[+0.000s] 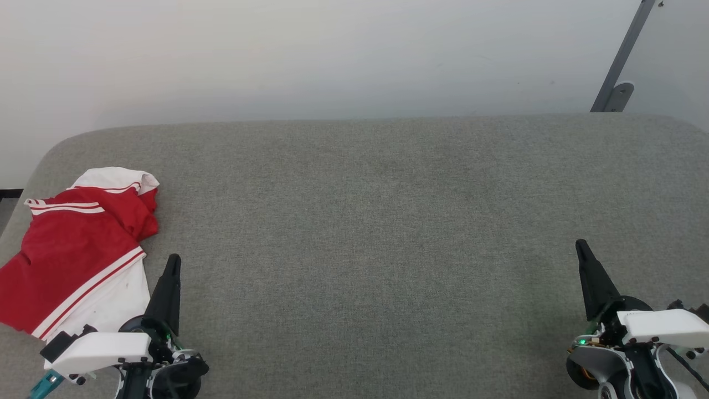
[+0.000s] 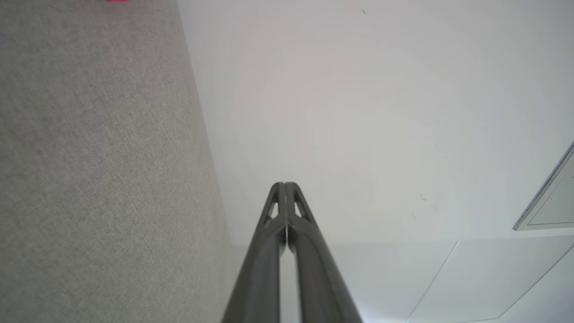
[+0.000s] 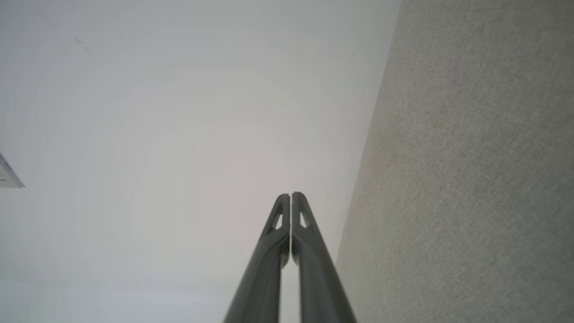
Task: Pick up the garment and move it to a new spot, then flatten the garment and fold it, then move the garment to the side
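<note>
The garment (image 1: 72, 249), a bright red shirt with white sleeves and striped trim, lies crumpled at the left end of the grey fabric surface (image 1: 376, 221). A sliver of its red (image 2: 117, 1) touches the top edge of the left wrist view. My left gripper (image 1: 174, 259) hovers just right of the garment's lower white part, apart from it, fingers pressed together and holding nothing; in its wrist view the tips (image 2: 284, 185) meet. My right gripper (image 1: 580, 244) is at the lower right, far from the garment, also shut and empty, tips (image 3: 291, 195) together.
A pale wall rises behind the surface. A grey metal bar with a bracket (image 1: 620, 66) leans at the upper right. The surface's rounded left edge (image 1: 33, 172) drops off beside the garment, with a strip of floor (image 1: 8, 205) beyond it.
</note>
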